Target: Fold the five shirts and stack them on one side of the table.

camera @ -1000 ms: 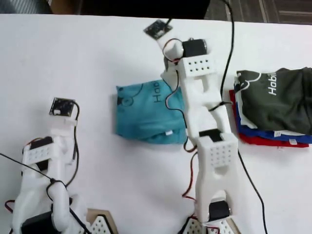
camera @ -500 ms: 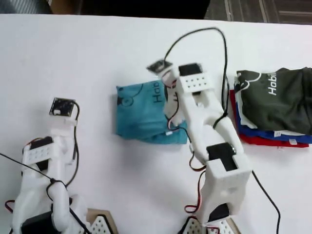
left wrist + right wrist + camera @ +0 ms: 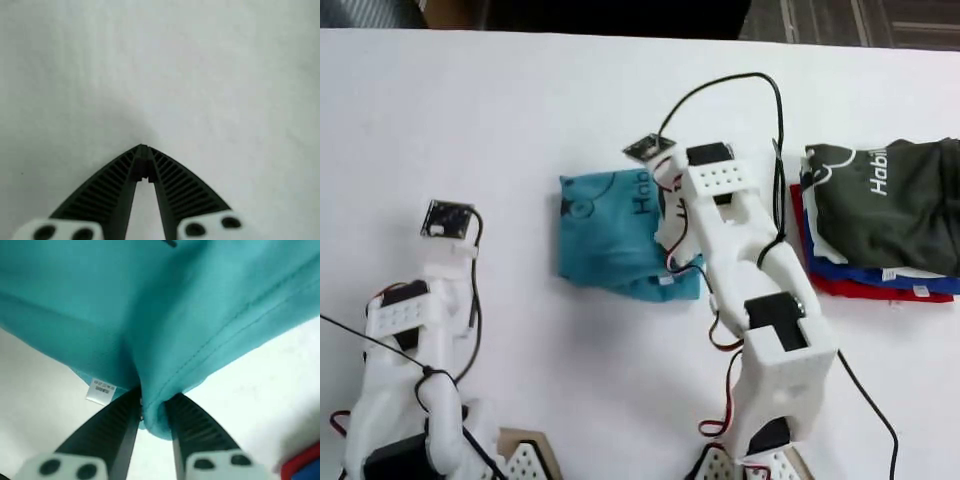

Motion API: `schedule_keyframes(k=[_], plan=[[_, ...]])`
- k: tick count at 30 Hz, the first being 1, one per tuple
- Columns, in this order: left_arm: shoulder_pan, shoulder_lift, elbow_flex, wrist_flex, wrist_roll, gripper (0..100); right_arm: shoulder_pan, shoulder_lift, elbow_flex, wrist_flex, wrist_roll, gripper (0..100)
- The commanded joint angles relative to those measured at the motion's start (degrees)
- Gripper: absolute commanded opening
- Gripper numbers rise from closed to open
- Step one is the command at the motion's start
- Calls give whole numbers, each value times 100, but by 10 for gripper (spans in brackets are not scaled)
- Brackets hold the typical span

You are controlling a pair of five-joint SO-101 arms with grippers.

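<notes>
Tabletop [image 3: 470, 120] holds one teal shirt [image 3: 605, 240] in right end effector [image 3: 154, 396], one stack [image 3: 890, 210].

Teal shirt [image 3: 150, 315]: folded into a rough rectangle, lying flat on the desk [image 3: 470, 110]. One edge is bunched and pinched between the fingers of my right pincer [image 3: 152, 405], and the rest spreads away ahead of it. A small white label [image 3: 100, 390] shows on the hem just beside the pincer.

Stack: well apart from the pincer, on its outer side. A dark shirt [image 3: 895, 210] with pale print lies on top, loosely folded and somewhat rumpled. Under it a white layer [image 3: 832, 243] shows, then a blue shirt [image 3: 880, 273], then a red shirt [image 3: 845, 288] lowest, with their edges stepping out towards the pincer.
</notes>
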Motion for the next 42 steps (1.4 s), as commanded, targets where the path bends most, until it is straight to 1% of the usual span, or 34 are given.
schedule_keyframes(k=[1,9,16,20,22,26,28,32,35,37,40,42], plan=[[-9,-141,-13,-105,35,26,-31,-593,-44,-13,-18,20],[-9,-141,-13,-105,35,26,-31,-1560,35,57,9,21],[-9,-141,-13,-105,35,26,-40,-1385,220,-127,35,24],[-9,-141,-13,-105,35,26,-22,-936,185,-356,264,26],[-9,-141,-13,-105,35,26,-22,-787,185,-374,264,58],[-9,-141,-13,-105,35,26,-22,-699,193,-365,299,159],[-9,-141,-13,-105,35,26,-22,-708,193,-356,299,170],[-9,-141,-13,-105,35,26,40,-708,185,-356,308,169],[-9,-141,-13,-105,35,26,233,-708,185,-356,308,167],[-9,-141,-13,-105,35,26,374,-708,185,-347,308,127],[-9,-141,-13,-105,35,26,470,-716,185,-338,308,12],[-9,-141,-13,-105,35,26,470,-725,185,-312,308,30]])
